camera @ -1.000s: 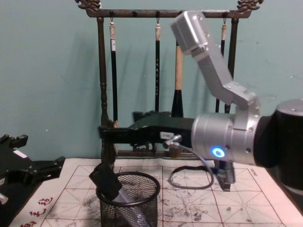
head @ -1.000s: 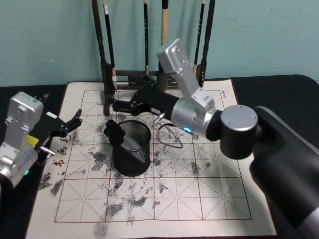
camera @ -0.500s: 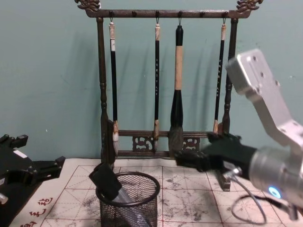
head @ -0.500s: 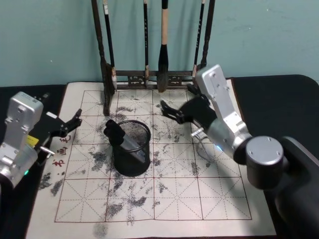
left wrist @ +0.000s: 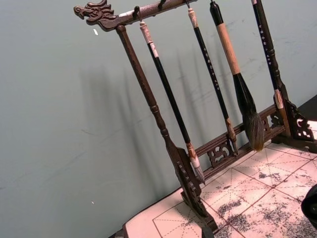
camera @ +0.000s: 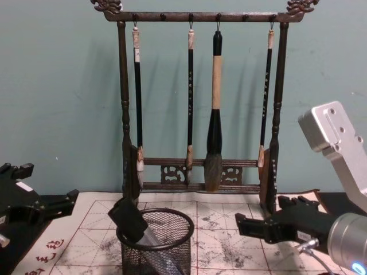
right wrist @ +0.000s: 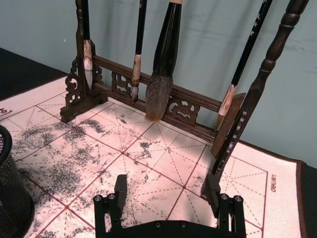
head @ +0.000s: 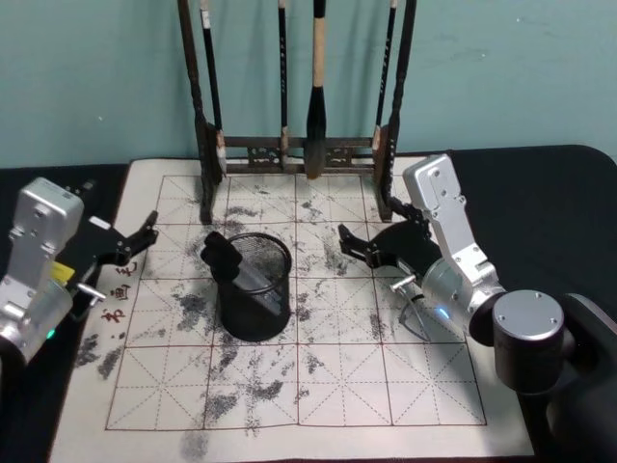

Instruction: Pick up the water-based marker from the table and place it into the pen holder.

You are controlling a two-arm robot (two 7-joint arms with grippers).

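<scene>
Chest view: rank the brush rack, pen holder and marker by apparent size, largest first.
1. Brush rack, by far the tallest.
2. Pen holder, nearer the camera and cut off at the bottom.
3. Marker, leaning inside the pen holder, partly hidden.

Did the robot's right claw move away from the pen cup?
Yes. The right claw, open and empty, has pulled back rightward from beside the pen holder, away from the brush rack, toward the robot.
</scene>
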